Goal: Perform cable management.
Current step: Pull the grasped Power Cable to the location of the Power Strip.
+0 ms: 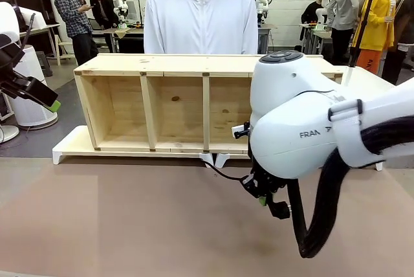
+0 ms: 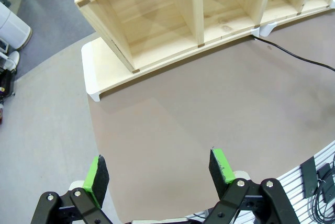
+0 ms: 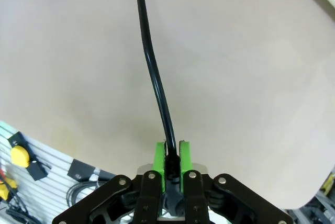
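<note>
Readable text: one item. Dark grey lettering "FRAN" (image 1: 313, 134) on the white housing of the right arm (image 1: 284, 96), front view, on the side facing the camera (the word breaks off just before the white clamp (image 1: 343, 128) that carries the black hose (image 1: 323, 206)).

Right wrist view: black tag (image 3: 84, 170) on the slatted panel (image 3: 52, 153) at lower left, any print too small to read.

Left wrist view: black plates (image 2: 309, 167) at lower right, nothing legible on them either.
</note>
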`<state>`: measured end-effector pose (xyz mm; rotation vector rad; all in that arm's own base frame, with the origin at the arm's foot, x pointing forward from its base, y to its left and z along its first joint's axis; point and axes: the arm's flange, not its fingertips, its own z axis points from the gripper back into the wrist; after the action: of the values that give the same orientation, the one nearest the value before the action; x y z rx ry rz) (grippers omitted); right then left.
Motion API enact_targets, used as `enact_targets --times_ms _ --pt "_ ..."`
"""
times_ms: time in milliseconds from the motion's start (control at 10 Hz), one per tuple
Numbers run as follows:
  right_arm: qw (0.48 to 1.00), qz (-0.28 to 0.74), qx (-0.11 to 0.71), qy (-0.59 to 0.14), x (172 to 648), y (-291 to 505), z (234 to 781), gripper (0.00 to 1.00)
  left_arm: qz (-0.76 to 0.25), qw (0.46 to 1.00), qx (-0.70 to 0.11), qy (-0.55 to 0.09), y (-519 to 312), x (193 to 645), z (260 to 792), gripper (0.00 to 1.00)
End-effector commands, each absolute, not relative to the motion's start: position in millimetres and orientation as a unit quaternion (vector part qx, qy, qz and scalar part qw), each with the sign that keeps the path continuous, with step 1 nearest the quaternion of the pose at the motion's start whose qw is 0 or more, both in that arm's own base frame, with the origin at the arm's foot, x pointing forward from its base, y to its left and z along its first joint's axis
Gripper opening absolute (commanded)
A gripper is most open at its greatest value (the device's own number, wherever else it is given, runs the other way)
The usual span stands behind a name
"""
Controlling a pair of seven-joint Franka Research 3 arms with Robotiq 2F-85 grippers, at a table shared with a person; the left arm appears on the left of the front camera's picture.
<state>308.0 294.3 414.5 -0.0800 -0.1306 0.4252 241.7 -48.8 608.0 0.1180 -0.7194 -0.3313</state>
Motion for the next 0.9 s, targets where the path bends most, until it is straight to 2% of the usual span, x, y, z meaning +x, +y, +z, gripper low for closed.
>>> enact_targets --times_ms 0,300,800 --pt "0.975 0.213 -0.012 -0.06 276.5 248.4 423.9 0.14 -0.161 0.919 0.061 -0.354 -49.8 243.7 608.4 1.0" --pt "0.981 0.184 0.005 -0.061 263.5 200.9 437.1 0.14 -0.161 0.919 0.061 -0.354 -49.8 243.7 608.4 1.0" --pt "0.995 0.08 0.021 -0.048 303.1 110.9 453.3 0.14 -0.161 0.919 0.061 -0.354 -49.8 243.7 608.4 1.0"
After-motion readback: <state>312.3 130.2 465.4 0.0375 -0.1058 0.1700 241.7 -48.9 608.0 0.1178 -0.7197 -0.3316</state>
